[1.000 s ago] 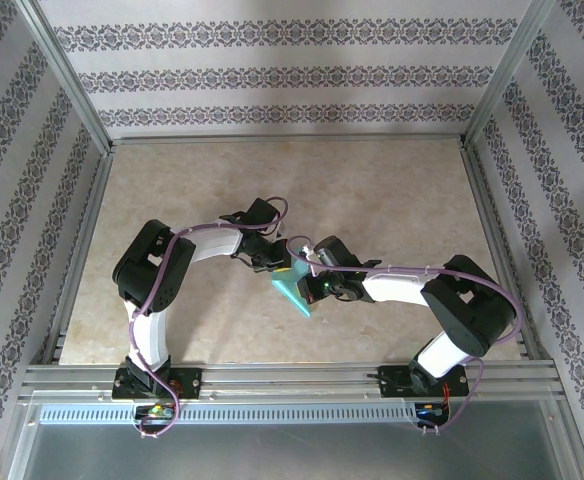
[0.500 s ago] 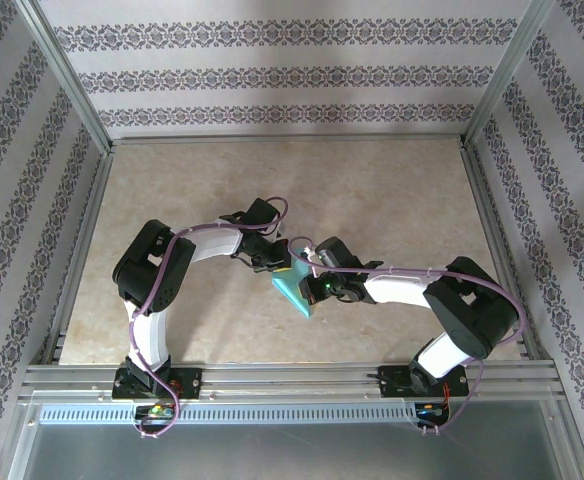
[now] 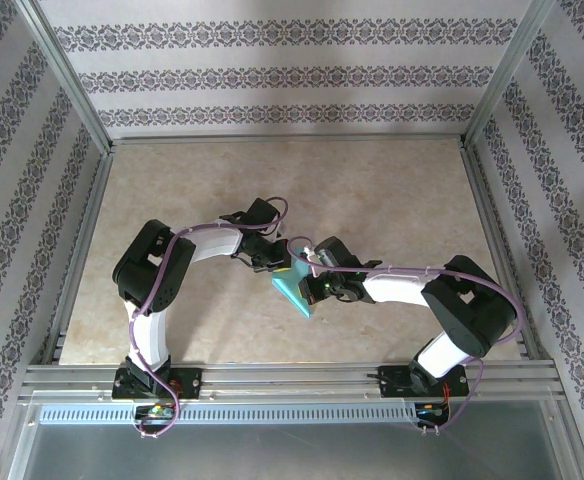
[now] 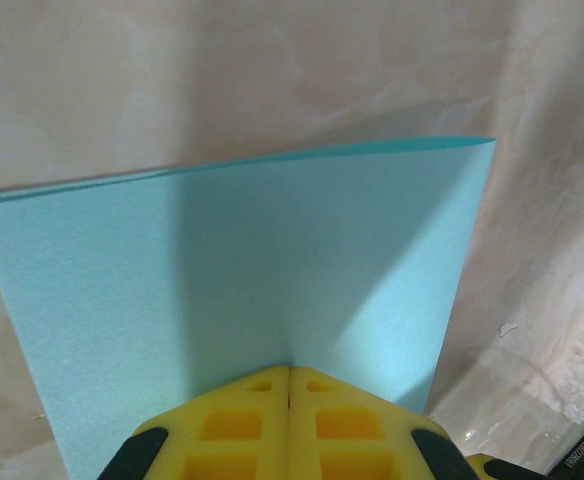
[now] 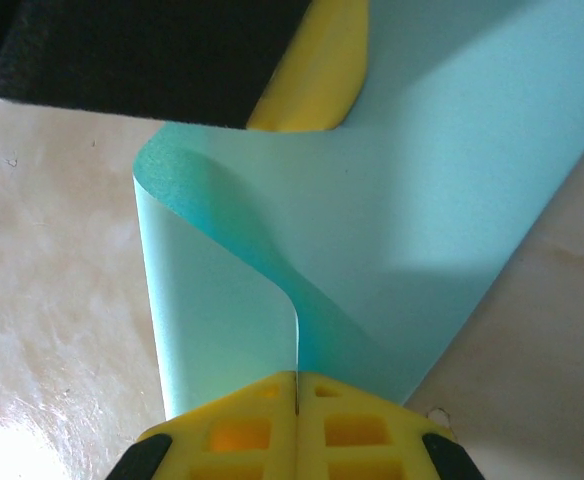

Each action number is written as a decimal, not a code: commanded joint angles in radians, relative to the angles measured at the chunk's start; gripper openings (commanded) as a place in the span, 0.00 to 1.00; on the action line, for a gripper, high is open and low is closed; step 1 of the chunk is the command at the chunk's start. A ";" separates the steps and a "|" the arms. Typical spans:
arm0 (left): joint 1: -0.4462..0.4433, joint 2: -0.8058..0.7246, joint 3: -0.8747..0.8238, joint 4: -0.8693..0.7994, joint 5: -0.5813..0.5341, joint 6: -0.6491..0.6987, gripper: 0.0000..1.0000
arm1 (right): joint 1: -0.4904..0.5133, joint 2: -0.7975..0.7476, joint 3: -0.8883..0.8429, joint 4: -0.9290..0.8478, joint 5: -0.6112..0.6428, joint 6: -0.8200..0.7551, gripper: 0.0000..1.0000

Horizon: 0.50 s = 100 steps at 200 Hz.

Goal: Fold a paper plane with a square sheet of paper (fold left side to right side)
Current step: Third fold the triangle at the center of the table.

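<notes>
The square sheet of paper (image 3: 294, 295) is plain cyan and lies mid-table between both arms, partly doubled over. My right gripper (image 5: 296, 376) is shut on one edge of it. From those jaws the sheet (image 5: 412, 200) rises and curls back in a loop. My left gripper (image 4: 290, 368) is shut, its yellow tips resting against the flat face of the sheet (image 4: 252, 260), whose far edge shows two layers. That left finger (image 5: 312, 70) sits on the sheet's far end in the right wrist view. From above, the left gripper (image 3: 282, 268) and right gripper (image 3: 312, 288) stand close together. A paper plane is out of view.
The beige marble-look table (image 3: 392, 200) spreads wide behind and beside the arms. Metal rails (image 3: 292, 375) run along the near edge, and patterned walls (image 3: 272, 75) close in the back and both sides.
</notes>
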 commanded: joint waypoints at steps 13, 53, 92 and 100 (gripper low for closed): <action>-0.004 0.035 -0.008 -0.054 -0.043 0.017 0.00 | -0.005 0.014 0.017 -0.017 0.010 -0.020 0.00; -0.003 0.022 -0.005 -0.049 -0.040 0.020 0.01 | -0.004 0.036 0.010 -0.025 0.008 -0.029 0.00; -0.004 -0.007 0.035 -0.059 -0.028 0.036 0.08 | -0.002 0.063 -0.001 -0.034 0.005 -0.032 0.00; -0.003 -0.017 0.050 -0.070 -0.031 0.044 0.09 | -0.001 0.063 -0.004 -0.038 0.005 -0.033 0.00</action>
